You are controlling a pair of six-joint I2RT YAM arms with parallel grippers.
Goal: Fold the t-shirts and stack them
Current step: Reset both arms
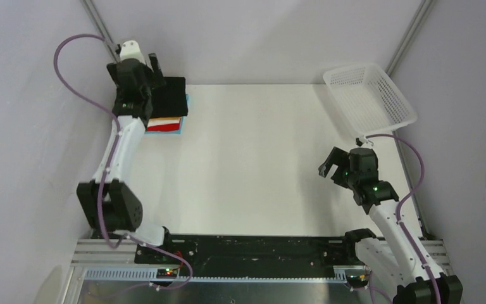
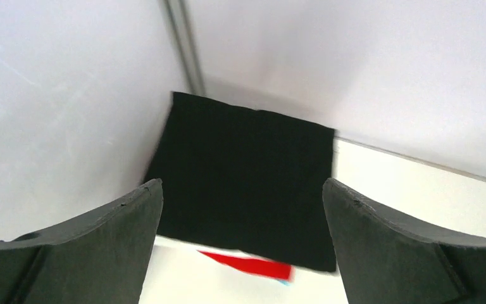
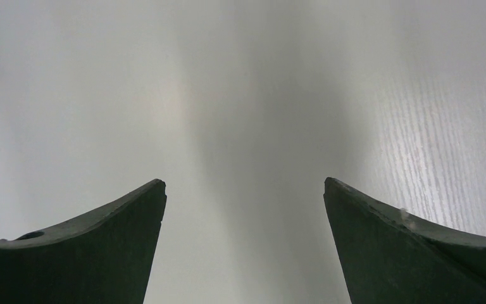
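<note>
A folded black t-shirt [image 1: 169,95] lies on top of a stack in the far left corner of the table. Beneath it show edges of orange, white and red shirts [image 1: 163,124] and a light-blue one [image 1: 185,111]. The left wrist view shows the black shirt [image 2: 243,174] flat, with a red edge [image 2: 253,265] peeking out below. My left gripper [image 1: 153,68] hovers above the stack's left side, open, with nothing between its fingers [image 2: 101,244]. Over bare table at the right, my right gripper [image 1: 333,163] stands open and empty.
A white plastic mesh basket [image 1: 370,98] sits tilted at the far right corner, partly over the table's edge. Walls close in on the left, the back and the right. The white table [image 1: 259,158] lies between the two arms.
</note>
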